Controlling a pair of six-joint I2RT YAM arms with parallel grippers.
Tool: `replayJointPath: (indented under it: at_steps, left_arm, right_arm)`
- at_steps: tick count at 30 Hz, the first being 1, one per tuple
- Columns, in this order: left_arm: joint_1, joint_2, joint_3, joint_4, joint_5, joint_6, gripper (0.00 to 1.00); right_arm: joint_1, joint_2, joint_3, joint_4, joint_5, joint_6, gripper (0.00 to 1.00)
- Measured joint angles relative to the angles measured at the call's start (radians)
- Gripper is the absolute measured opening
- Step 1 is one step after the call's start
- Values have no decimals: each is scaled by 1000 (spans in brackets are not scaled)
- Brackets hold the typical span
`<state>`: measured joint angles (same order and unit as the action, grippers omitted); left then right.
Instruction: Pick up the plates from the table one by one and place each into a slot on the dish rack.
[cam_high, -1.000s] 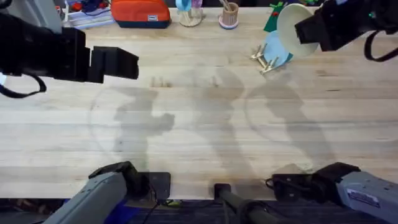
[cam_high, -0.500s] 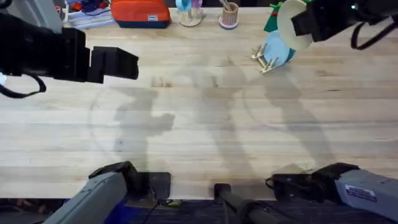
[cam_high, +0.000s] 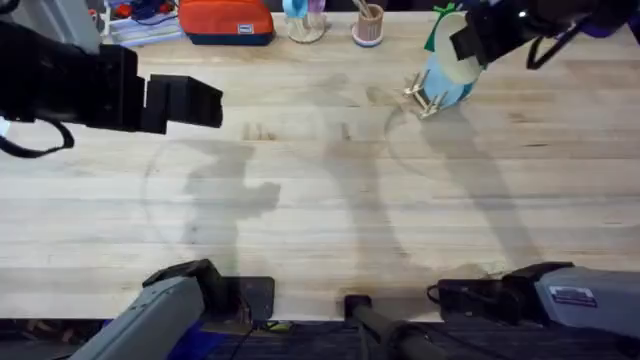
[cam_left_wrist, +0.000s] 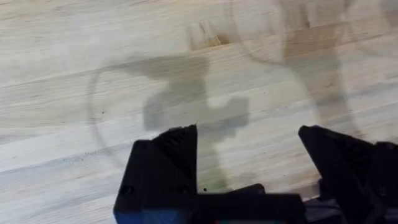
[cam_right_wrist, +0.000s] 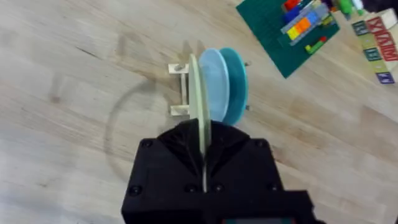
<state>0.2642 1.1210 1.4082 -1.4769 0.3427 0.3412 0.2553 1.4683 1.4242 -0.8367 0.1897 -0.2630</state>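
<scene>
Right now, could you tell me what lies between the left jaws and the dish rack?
Bare table, crossed by arm shadows, in the overhead view; the dish rack holds blue plates.

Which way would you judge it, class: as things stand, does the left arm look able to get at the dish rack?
Probably not easily. The left gripper hangs open over the table's far left, while the dish rack stands far right, with the right gripper holding the cream plate directly over it.

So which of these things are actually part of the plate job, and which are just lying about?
Part of the job:
- pale cream-yellow round plate, held in the right gripper
- light blue plates
- small light-wood dish rack

Lying about:
- orange zip pouch
- round wooden pencil cup
- green board with coloured blocks
</scene>
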Motion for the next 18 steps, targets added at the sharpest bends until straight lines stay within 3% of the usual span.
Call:
replayJointPath:
  at_steps: [18]
  left_arm:
    - [0, 0, 0, 0, 0, 0, 995]
  right_arm:
    - [-52, 145, 0, 99, -26, -46, 31]
